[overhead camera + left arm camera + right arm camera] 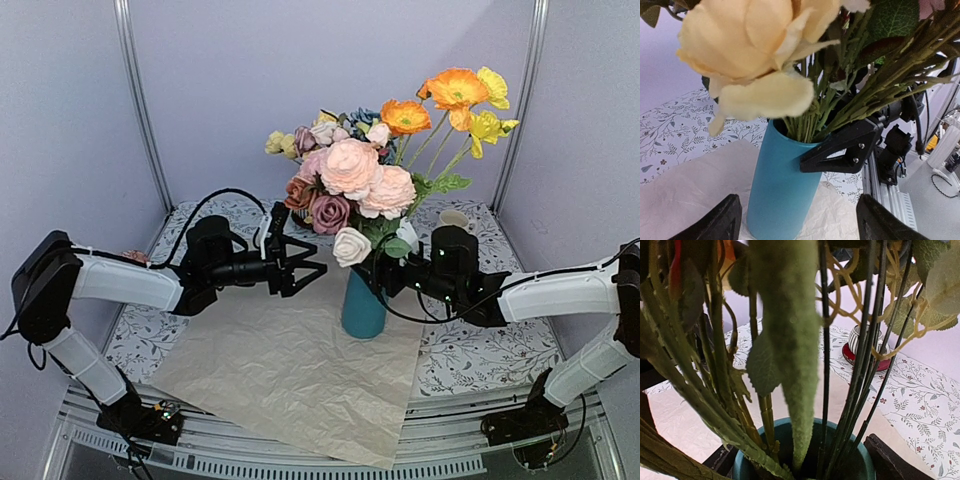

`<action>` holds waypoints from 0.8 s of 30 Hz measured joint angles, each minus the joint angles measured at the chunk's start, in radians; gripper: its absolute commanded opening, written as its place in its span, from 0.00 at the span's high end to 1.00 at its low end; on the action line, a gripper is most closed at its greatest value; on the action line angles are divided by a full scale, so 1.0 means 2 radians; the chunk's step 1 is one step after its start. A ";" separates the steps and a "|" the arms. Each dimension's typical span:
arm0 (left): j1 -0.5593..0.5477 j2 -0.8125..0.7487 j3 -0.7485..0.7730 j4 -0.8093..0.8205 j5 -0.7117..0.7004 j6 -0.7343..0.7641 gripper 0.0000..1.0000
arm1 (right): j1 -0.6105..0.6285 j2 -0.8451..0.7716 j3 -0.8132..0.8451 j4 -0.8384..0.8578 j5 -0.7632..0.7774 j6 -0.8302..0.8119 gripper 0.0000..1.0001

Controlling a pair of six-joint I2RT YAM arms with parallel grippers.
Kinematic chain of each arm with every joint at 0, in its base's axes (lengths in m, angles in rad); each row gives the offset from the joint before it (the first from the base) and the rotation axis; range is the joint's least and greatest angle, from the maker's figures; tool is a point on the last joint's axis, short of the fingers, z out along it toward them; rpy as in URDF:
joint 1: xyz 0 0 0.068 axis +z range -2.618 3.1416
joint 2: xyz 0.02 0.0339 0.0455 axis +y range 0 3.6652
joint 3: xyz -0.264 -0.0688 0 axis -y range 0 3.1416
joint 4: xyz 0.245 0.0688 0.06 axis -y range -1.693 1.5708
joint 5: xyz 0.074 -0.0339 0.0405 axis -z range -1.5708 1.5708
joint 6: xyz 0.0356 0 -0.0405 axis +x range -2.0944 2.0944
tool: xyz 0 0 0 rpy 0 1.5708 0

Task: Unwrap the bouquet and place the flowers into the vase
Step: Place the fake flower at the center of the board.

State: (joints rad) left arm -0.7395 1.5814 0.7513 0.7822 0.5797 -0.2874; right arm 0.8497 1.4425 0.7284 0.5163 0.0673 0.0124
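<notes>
paper point(290, 370) flat, vase point(362, 305) upright, flowers point(350, 170) stems-down inside, left pincer point(306, 263) wide, right pincer point(387, 273) wide astride rim

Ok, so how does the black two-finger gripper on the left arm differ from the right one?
Place: the left gripper hangs beside the tall teal vase, apart from it; the right gripper sits at the vase's rim among the green flower stems. Load: the left gripper's open jaws hold nothing; the right gripper's jaws straddle the vase mouth; whether they press it is unclear. Shared: both are black and face the vase.
</notes>
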 measured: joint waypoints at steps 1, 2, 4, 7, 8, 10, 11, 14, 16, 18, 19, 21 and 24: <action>0.000 -0.002 0.000 0.000 -0.001 0.001 0.19 | 0.000 0.000 0.000 0.000 0.000 0.001 0.34; 0.000 -0.005 -0.001 -0.002 -0.003 0.002 0.19 | 0.000 -0.001 0.000 -0.001 0.000 0.001 0.34; 0.000 -0.011 -0.005 -0.004 -0.006 0.003 0.19 | -0.001 -0.002 0.000 -0.003 -0.001 0.001 0.36; 0.000 -0.027 -0.016 -0.011 -0.013 0.006 0.19 | -0.006 -0.003 0.006 -0.014 -0.005 0.002 0.38; 0.000 -0.035 -0.020 -0.016 -0.016 0.006 0.19 | -0.008 -0.003 0.010 -0.021 -0.007 0.002 0.39; 0.000 -0.051 -0.030 -0.026 -0.024 0.009 0.19 | -0.015 -0.003 0.016 -0.034 -0.010 0.002 0.39; 0.000 -0.063 -0.035 -0.033 -0.028 0.011 0.19 | -0.018 -0.003 0.020 -0.040 -0.010 0.001 0.40; 0.000 -0.098 -0.052 -0.054 -0.043 0.016 0.19 | -0.034 0.002 0.043 -0.074 -0.010 -0.009 0.40; 0.000 -0.127 -0.065 -0.072 -0.057 0.019 0.18 | -0.046 0.011 0.066 -0.097 -0.008 -0.019 0.42; 0.000 -0.160 -0.081 -0.094 -0.073 0.023 0.18 | -0.060 0.022 0.086 -0.117 -0.008 -0.031 0.42; 0.000 -0.177 -0.090 -0.105 -0.082 0.025 0.18 | -0.066 0.026 0.093 -0.124 -0.008 -0.036 0.42; 0.000 -0.211 -0.107 -0.126 -0.097 0.027 0.17 | -0.081 0.030 0.106 -0.138 -0.011 -0.044 0.42; 0.000 -0.260 -0.131 -0.155 -0.121 0.028 0.17 | -0.101 0.036 0.122 -0.150 -0.013 -0.052 0.42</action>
State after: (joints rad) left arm -0.7387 1.0615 0.4889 0.4728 0.3374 -0.2310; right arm 0.6479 1.5154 0.9726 0.2169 0.0418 -0.0910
